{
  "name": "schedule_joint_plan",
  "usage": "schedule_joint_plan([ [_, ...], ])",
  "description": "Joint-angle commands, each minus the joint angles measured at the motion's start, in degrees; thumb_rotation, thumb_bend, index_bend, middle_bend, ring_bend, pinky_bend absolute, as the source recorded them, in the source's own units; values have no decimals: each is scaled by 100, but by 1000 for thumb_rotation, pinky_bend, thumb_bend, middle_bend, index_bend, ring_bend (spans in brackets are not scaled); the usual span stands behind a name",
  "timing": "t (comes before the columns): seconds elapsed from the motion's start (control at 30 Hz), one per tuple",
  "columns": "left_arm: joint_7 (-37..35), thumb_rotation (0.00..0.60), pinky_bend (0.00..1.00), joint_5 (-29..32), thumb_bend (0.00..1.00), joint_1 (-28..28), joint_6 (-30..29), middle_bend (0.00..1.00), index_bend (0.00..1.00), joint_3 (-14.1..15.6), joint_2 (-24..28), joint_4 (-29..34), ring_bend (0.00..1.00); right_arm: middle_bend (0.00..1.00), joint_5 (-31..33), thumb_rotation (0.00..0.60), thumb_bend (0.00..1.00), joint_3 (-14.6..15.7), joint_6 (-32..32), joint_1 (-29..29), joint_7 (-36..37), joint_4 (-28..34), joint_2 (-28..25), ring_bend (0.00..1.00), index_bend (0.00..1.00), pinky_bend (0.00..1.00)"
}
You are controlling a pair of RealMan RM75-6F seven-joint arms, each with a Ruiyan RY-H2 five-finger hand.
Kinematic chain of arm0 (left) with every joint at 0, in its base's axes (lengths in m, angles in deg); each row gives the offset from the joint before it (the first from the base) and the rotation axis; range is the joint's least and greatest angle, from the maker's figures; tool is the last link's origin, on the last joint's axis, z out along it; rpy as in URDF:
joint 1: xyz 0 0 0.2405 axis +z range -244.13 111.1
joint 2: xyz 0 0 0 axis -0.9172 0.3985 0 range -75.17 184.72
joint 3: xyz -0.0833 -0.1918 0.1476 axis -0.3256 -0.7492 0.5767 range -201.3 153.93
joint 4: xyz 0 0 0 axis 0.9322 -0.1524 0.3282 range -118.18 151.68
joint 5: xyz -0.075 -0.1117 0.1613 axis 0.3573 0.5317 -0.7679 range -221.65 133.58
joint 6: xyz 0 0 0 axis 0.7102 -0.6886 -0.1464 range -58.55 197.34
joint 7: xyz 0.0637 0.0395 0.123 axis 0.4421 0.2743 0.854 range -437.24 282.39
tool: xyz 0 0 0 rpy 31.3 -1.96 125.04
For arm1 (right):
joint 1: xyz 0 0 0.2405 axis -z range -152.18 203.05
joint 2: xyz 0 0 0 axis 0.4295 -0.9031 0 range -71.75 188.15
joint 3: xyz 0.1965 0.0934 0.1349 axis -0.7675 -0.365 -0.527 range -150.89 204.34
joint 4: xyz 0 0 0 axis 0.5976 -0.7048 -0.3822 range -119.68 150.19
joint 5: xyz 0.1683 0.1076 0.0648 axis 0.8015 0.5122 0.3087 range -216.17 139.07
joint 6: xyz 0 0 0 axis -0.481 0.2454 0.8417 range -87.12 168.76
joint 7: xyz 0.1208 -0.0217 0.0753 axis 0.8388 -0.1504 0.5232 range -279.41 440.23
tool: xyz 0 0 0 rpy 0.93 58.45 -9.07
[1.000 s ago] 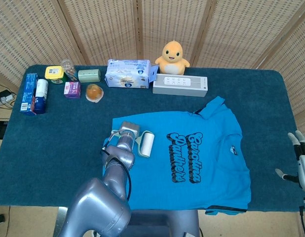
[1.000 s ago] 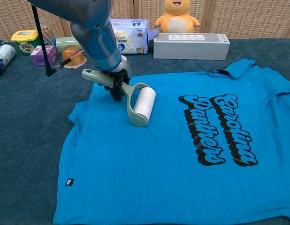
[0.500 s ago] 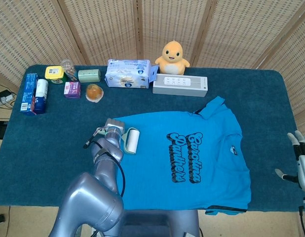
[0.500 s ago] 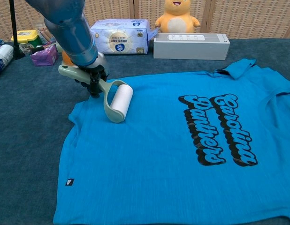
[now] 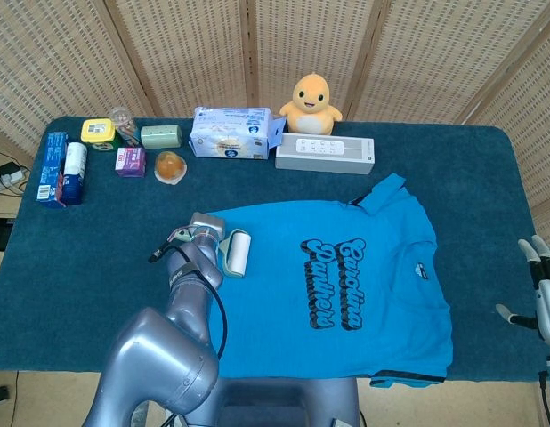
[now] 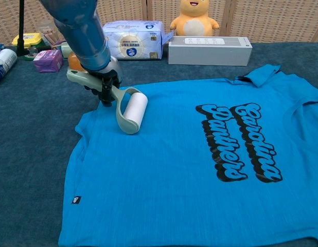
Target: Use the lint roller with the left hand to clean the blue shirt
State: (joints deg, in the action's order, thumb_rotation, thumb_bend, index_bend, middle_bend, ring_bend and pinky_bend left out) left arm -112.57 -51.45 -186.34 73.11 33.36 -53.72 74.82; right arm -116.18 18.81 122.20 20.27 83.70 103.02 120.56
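The blue shirt [image 5: 346, 285] [image 6: 190, 170] lies flat on the dark blue table, its black lettering facing up. My left hand [image 5: 202, 233] [image 6: 103, 81] grips the pale green handle of the lint roller [image 5: 238, 253] [image 6: 132, 109]. The white roll rests on the shirt near its upper left corner, by the bottom hem. My right hand [image 5: 544, 298] hangs open off the table's right edge, holding nothing; the chest view does not show it.
Along the back edge stand a yellow plush duck [image 5: 311, 100], a white power strip box [image 5: 325, 154], a tissue pack [image 5: 232, 133], an orange fruit cup [image 5: 170, 166], small boxes and jars [image 5: 131, 161], and a blue carton [image 5: 51, 167] at far left.
The roller ran from the shirt's middle-left back toward the upper left corner during the first half second. Since then it has barely shifted.
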Motion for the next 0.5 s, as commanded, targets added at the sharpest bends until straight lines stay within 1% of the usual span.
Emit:
schedule_joint_plan([
  [0.03, -285, 600, 1000, -253, 741, -81, 139, 1000, 1000, -53, -104, -141, 920, 0, 2, 600, 0, -4, 1, 2, 17, 3, -9, 0, 15, 0],
  [0.23, -774, 600, 1000, -659, 741, -198, 296, 1000, 1000, -94, -310, -346, 920, 0, -6, 600, 0, -9, 8, 9, 75, 12, -32, 0, 15, 0],
  [0.33, -1045, 600, 1000, -854, 740, -269, 290, 1000, 1000, -70, -452, -455, 920, 0, -5, 600, 0, -13, 6, 10, 102, 10, -43, 0, 15, 0],
  [0.5, -1402, 600, 1000, -1107, 741, -419, 348, 1000, 1000, -126, -567, -524, 920, 0, -1, 600, 0, -15, -3, 10, 136, 8, -54, 0, 15, 0],
])
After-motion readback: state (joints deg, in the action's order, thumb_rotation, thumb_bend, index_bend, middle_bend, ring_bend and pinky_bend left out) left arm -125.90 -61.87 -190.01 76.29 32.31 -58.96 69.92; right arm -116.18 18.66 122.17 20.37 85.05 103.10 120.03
